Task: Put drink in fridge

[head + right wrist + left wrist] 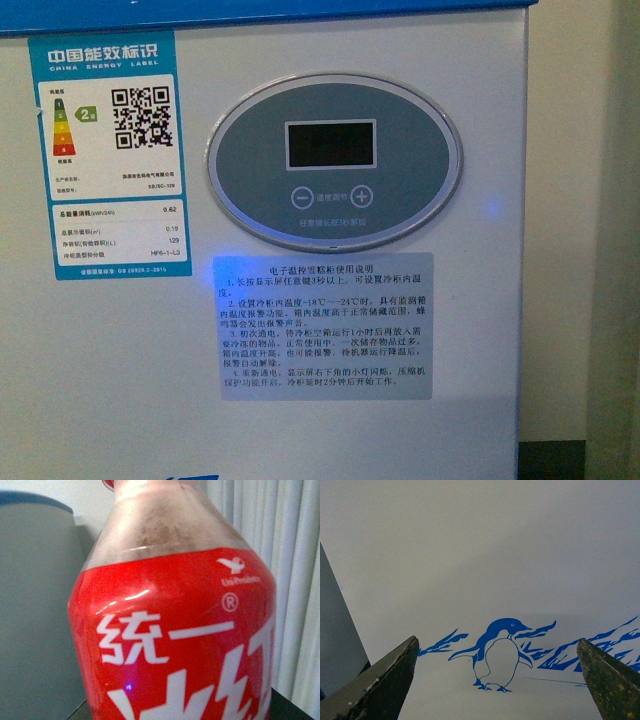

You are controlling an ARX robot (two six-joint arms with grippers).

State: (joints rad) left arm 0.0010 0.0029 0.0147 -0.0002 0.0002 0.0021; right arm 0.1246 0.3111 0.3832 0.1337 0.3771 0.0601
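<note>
1. We face the fridge [300, 420] at close range: its white front fills the front view, with the blue top rim [250, 12] above.
2. On that front sit an energy label [110, 150] at left, an oval control panel [335, 175] in the middle and an instruction sticker [322, 325] below it.
3. Our left claw [496, 640] is released, fingers [390, 675] spread wide with nothing between, facing the blue penguin [500, 652].
4. The drink [175, 630] stands upright, filling the right wrist view, a pale curtain [295, 580] behind.
5. The right claw just shows at the bottom edge, gripping the drink.
</note>
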